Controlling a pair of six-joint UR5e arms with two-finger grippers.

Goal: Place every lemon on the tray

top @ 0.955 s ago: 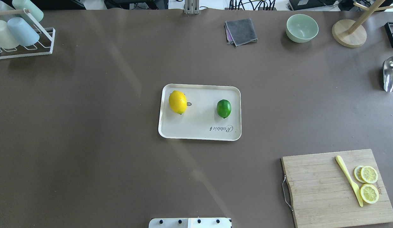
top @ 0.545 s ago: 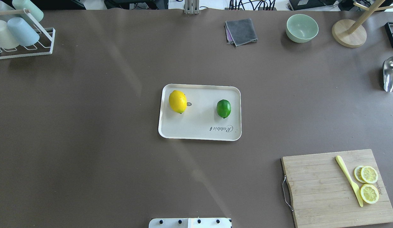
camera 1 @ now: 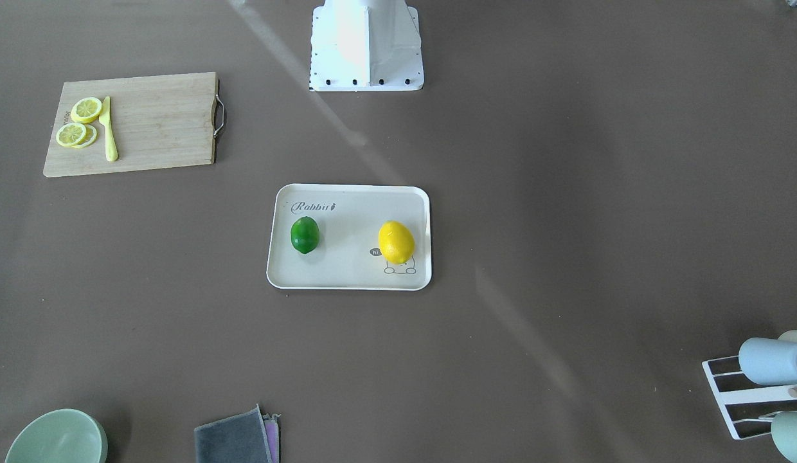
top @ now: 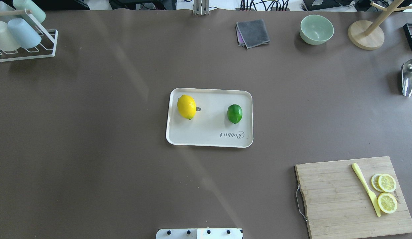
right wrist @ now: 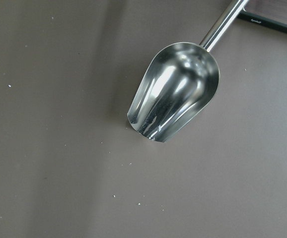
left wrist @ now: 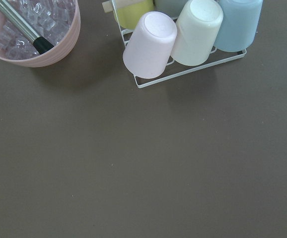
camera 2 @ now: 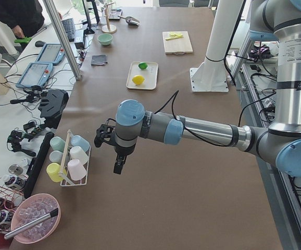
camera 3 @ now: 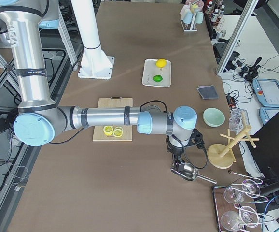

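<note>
Left fingers (camera 2: 117, 166): hang above the brown worktop (left wrist: 143, 168), pointing down. You only get them from the side, so you cannot tell whether they are spread or closed.
Near left fingers: the white cup rack (left wrist: 188, 74) with its upturned cups sits just beside them. A pink bowl of ice (left wrist: 39, 44) is a little further off.
Right fingers (camera 3: 176, 159): point down well above the metal scoop (right wrist: 176, 91). Again a side view only, so you cannot tell their state, but they do not touch the scoop.
Tray (top: 206, 129): mid-worktop, well apart from both sets of fingers.
Yellow lemon (top: 186, 106): on the tray, at the end toward the left fingers, partly covering the bunny drawing.
Green lemon (top: 234, 113): on the tray, at the end toward the right fingers, next to the "Rabbit" lettering. It is apart from the yellow one.
Cutting board (top: 354, 199): off to the side of the tray, nearer the robot's base. You will see lemon slices (top: 387, 197) and a yellow knife (top: 365, 187) lying on it.
</note>
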